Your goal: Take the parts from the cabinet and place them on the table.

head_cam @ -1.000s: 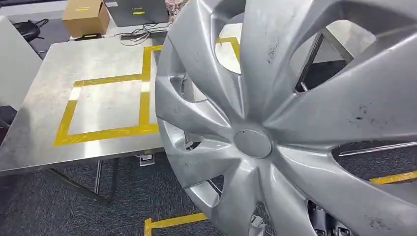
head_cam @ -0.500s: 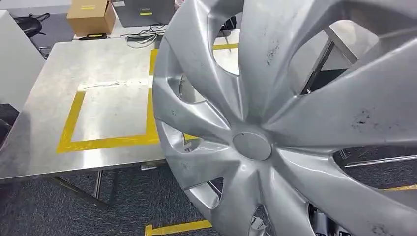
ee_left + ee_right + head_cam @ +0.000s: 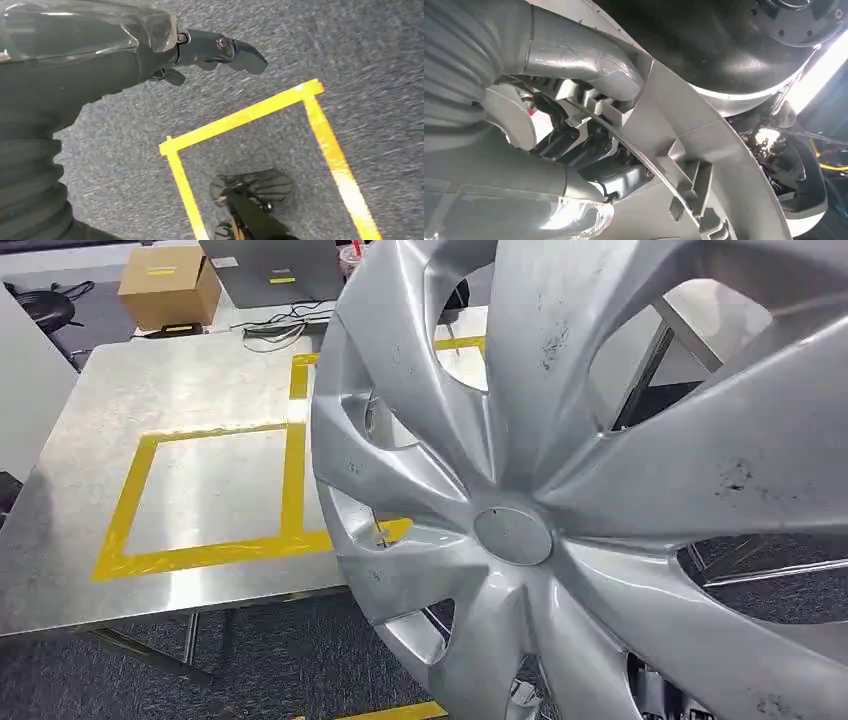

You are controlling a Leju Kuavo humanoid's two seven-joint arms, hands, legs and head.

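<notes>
Head view: hubcap (image 3: 600, 500) held up close, steel table (image 3: 90, 440) off at ten o'clock. Right hand (image 3: 574, 125) clamped on hubcap rim; left hand (image 3: 200, 55) empty, fingers apart

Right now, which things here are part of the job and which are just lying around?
Part of the job:
- hubcap, gripped at its rim by the right hand
- table, with yellow tape squares

Just lying about:
- cardboard box
- cables
- left hand, hanging over the carpet, holding nothing
</notes>
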